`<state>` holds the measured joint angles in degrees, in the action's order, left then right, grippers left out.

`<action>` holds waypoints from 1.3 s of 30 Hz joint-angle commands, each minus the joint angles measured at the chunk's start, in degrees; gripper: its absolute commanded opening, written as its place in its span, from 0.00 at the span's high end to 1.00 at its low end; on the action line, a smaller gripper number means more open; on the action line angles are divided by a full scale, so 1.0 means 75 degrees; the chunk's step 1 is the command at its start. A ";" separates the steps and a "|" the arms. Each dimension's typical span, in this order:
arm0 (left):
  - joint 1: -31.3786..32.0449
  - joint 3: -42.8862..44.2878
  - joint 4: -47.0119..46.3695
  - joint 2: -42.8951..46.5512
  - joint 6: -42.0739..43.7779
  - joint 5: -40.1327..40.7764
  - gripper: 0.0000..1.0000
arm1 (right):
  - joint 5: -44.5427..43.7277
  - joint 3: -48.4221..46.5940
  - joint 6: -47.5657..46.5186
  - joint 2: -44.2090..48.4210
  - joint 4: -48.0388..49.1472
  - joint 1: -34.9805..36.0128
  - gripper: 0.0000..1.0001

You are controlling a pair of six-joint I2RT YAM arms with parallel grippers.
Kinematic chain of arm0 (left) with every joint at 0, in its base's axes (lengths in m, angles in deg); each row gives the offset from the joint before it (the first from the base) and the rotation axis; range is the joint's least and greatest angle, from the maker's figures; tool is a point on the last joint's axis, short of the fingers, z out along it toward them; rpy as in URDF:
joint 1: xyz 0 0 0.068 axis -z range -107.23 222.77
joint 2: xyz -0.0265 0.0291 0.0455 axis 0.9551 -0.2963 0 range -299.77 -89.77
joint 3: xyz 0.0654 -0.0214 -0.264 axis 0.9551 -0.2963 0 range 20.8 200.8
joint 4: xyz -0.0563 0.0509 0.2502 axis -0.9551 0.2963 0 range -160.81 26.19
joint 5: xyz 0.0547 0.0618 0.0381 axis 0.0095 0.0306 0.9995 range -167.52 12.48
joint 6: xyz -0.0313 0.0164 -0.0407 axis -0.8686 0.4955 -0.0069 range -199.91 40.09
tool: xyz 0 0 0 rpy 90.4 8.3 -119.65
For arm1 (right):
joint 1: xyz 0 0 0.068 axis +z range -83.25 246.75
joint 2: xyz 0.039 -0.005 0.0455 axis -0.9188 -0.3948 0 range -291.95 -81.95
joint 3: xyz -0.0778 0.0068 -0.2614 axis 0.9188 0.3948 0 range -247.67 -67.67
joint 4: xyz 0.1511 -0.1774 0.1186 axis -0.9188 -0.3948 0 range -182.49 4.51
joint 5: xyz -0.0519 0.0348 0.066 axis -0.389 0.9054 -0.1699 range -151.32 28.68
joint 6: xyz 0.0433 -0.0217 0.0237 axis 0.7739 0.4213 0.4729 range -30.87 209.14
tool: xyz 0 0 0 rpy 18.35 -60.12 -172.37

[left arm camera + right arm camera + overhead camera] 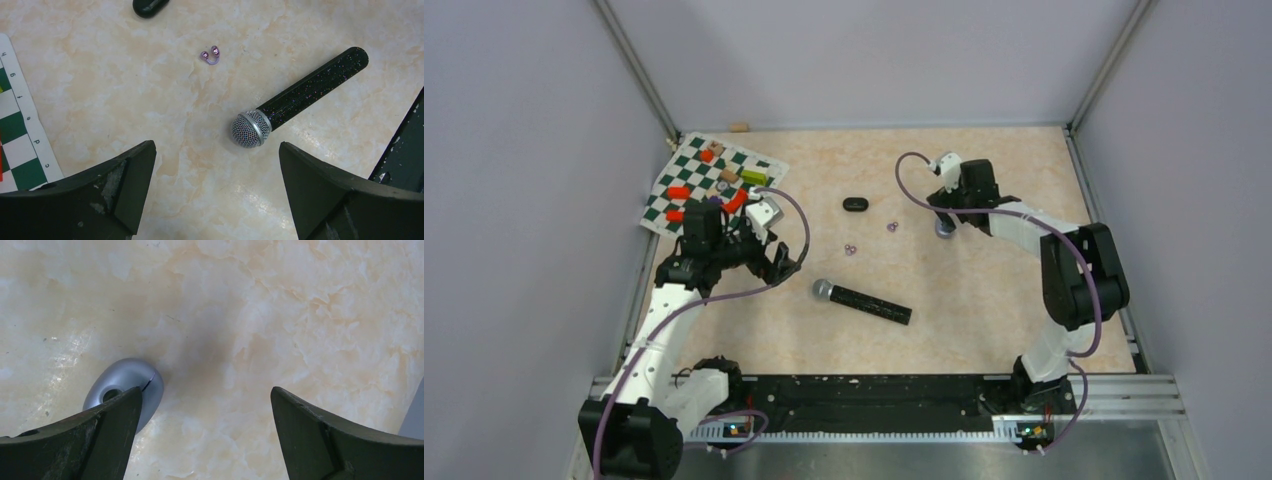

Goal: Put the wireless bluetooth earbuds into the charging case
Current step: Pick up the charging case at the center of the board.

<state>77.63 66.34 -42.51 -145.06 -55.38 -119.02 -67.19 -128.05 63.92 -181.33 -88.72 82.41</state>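
Purple earbuds point(210, 54) lie near microphone point(302, 92)

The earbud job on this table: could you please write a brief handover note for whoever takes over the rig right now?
Left pincer: open, empty, near the microphone.
Right pincer: open, empty, low over the table, a grey rounded object by one finger.
Things: one purple earbud lies loose mid-table, another purple bud close by; the black case sits beyond them, apart. No black buds in view.
Done: no bud visibly in the case.
Left: pick up each bud and seat it in the case.
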 commanded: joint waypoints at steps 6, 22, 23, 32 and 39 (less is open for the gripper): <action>-0.0108 0.0070 -0.0077 -0.0020 -0.0043 -0.0332 0.01 | 0.0722 -0.0122 0.1103 0.0475 -0.0045 -0.0039 0.01; -0.0180 0.0076 -0.0067 -0.0017 -0.0049 -0.0407 0.01 | 0.2085 -0.0645 0.1528 -0.0154 -0.1375 -0.0330 0.09; -0.0190 0.0071 -0.0069 -0.0022 -0.0055 -0.0414 0.01 | 0.2089 -0.0664 0.1532 -0.0190 -0.1429 -0.0323 0.11; -0.0215 0.0071 -0.0070 -0.0007 -0.0049 -0.0468 0.01 | 0.2100 -0.0778 0.1725 -0.0545 -0.1568 -0.0323 0.22; -0.0250 0.0077 -0.0069 -0.0008 -0.0064 -0.0490 0.01 | 0.1842 -0.0753 0.1826 -0.0610 -0.1386 -0.0328 0.25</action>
<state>76.19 66.32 -42.51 -145.06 -55.77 -121.10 -52.04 -130.84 76.77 -185.94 -100.54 80.35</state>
